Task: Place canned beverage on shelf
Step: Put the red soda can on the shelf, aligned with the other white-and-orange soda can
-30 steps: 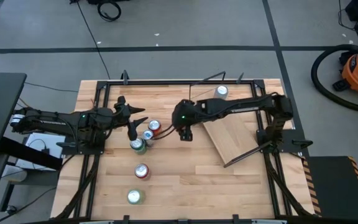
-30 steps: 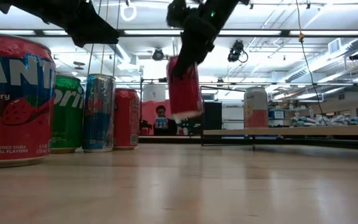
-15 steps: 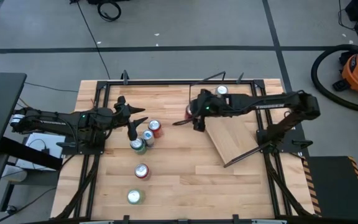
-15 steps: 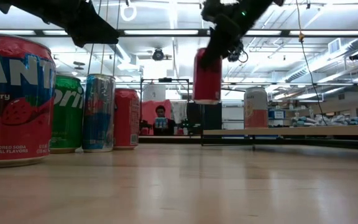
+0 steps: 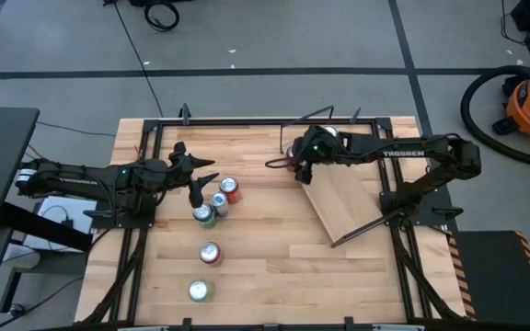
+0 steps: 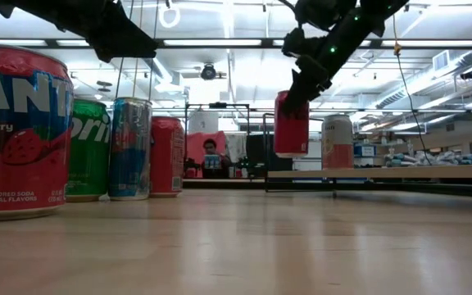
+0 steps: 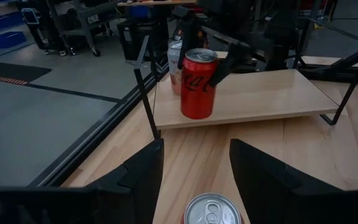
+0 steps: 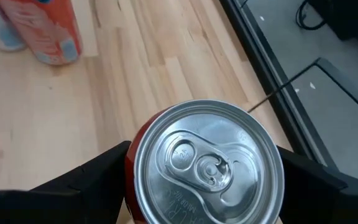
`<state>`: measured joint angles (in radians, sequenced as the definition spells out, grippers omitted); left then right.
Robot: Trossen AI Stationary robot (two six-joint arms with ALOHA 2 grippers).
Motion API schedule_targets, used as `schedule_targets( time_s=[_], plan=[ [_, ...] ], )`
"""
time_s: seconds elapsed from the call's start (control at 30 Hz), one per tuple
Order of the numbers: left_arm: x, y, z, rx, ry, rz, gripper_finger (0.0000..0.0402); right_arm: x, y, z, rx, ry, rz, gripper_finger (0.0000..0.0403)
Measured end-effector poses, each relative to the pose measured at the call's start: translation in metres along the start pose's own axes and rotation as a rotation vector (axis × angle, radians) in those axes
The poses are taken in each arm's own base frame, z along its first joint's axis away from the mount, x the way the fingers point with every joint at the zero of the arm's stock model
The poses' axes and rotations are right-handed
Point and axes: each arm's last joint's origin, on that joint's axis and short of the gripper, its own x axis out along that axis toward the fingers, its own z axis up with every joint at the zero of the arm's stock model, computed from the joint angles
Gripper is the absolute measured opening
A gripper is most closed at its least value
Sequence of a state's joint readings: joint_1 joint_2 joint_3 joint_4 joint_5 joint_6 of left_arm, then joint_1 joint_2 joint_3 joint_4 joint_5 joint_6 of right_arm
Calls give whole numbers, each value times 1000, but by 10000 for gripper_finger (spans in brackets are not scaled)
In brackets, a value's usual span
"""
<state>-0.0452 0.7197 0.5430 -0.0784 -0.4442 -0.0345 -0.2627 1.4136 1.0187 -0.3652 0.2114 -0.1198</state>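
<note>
Coke can [image 7: 198, 84], red, hangs upright in the right claw [image 5: 298, 164], whose fingers grip it on both sides near the top. From low down the can [image 6: 291, 124] is clear of everything below it, its base a little above the level of the shelf [image 6: 375, 173]. From above, the claw sits right at the shelf's [image 5: 346, 204] far left corner, by the thin black rod that edges the board. The left wrist camera shows the can over that corner; whether its base touches the board there I can't quite tell, though the low view suggests it doesn't. A pale can [image 6: 337, 142] with orange print stands on the shelf just beyond, close to the red one.

The right wrist camera looks straight down on the silver lid [image 8: 207, 162], dark fingers [image 8: 89, 180] pressed on either side, the table's light wood beneath.

The left claw [image 5: 199, 184] waits over the other side of the surface [image 5: 274, 267], fingers parted and holding nothing, above a cluster of three cans [image 5: 217, 202]. Two more cans [image 5: 210, 254] stand singly nearer the front edge; from the low camera the closest reads as a strawberry Fanta [image 6: 19, 131].
</note>
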Motion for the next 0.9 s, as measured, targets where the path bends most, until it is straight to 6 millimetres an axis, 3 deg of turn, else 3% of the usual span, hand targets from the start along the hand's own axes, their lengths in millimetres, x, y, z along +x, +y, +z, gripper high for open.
schedule_targets(
  time_s=[0.33,0.9],
  plan=[
    [0,0,0,2,0,0,194,6,-22,-10,44,79,5,336],
    [0,1,0,2,0,5,194,19,-34,-15,61,112,-17,336]
  ],
)
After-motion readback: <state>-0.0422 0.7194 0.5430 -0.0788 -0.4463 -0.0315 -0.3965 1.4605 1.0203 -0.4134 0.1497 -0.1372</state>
